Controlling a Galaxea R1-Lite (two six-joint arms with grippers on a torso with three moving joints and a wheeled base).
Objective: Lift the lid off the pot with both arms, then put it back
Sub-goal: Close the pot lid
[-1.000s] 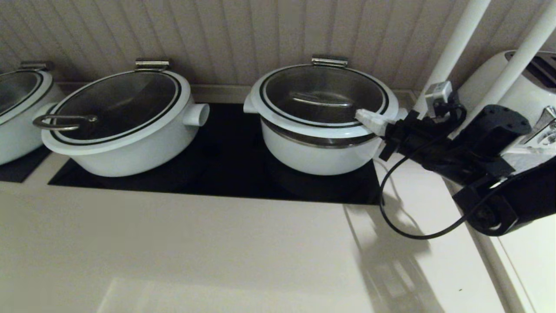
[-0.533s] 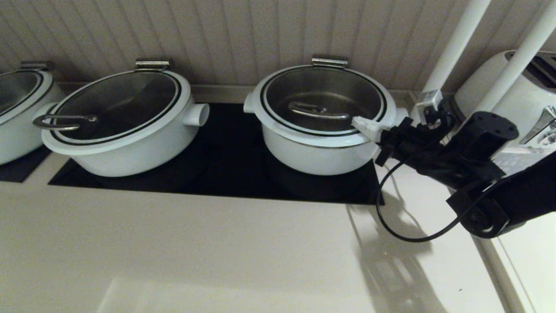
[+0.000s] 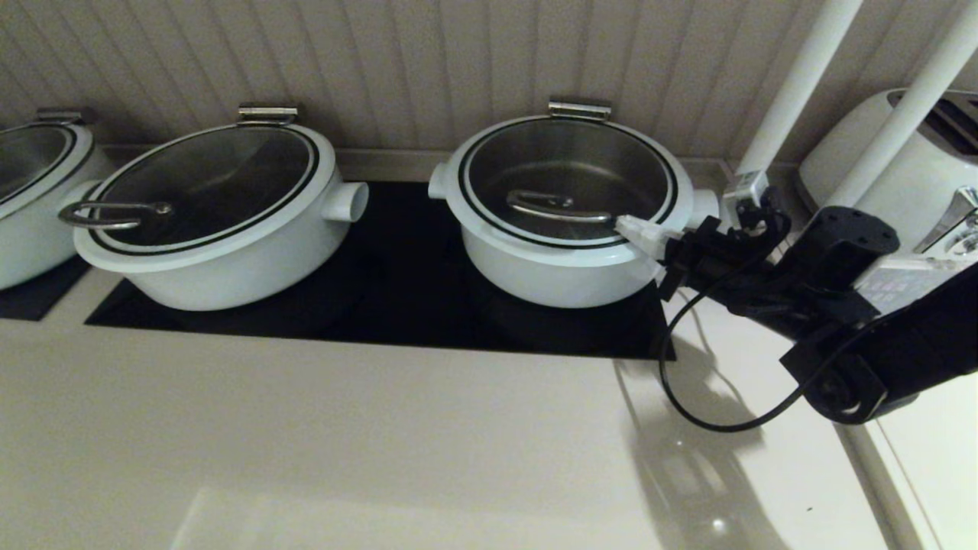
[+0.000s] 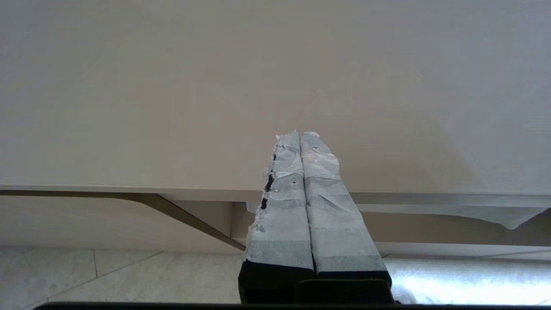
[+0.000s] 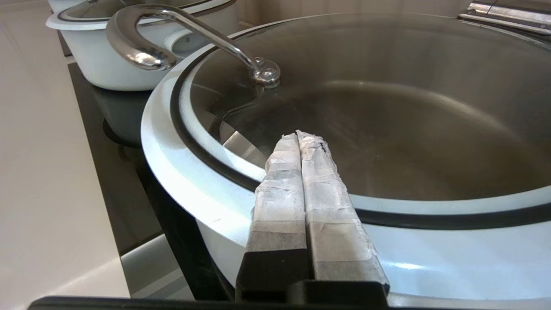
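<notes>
Nearest me is a broad stretch of pale worktop [image 3: 367, 443], with a loose black cable [image 3: 688, 397] looping down over it on the right. The cable belongs to the right arm [image 3: 863, 336], which reaches in from the right edge, black and bulky, with a small white part [image 3: 745, 186] on top. Its right hand [image 3: 636, 227] has its two taped fingers [image 5: 301, 181] pressed flat together, holding nothing, and their tips lie over the near right rim of the lid [image 3: 569, 183], above the white band and the thin black ring; whether they actually touch the glass I cannot tell. The lid sits closed and level on the pot [image 3: 561, 267], its curved steel handle [image 3: 558, 206] near the middle and clear of the fingertips. The pot stands on a black hob panel [image 3: 397, 305] set into the worktop, with a steel hinge bracket [image 3: 579, 108] at its far rim. To the left on the same panel is a wider white pot [image 3: 221, 252] with a loop-handled lid [image 3: 206, 179], and part of a third pot [image 3: 30, 198] shows at the left edge. A white toaster [image 3: 909, 160] stands far right, by two white poles [image 3: 802, 76]. Behind all runs a ribbed beige wall [image 3: 428, 61]. The left hand [image 4: 299, 137] hangs low, out of the head view, fingers shut together and empty, facing a plain pale panel [image 4: 215, 86].
</notes>
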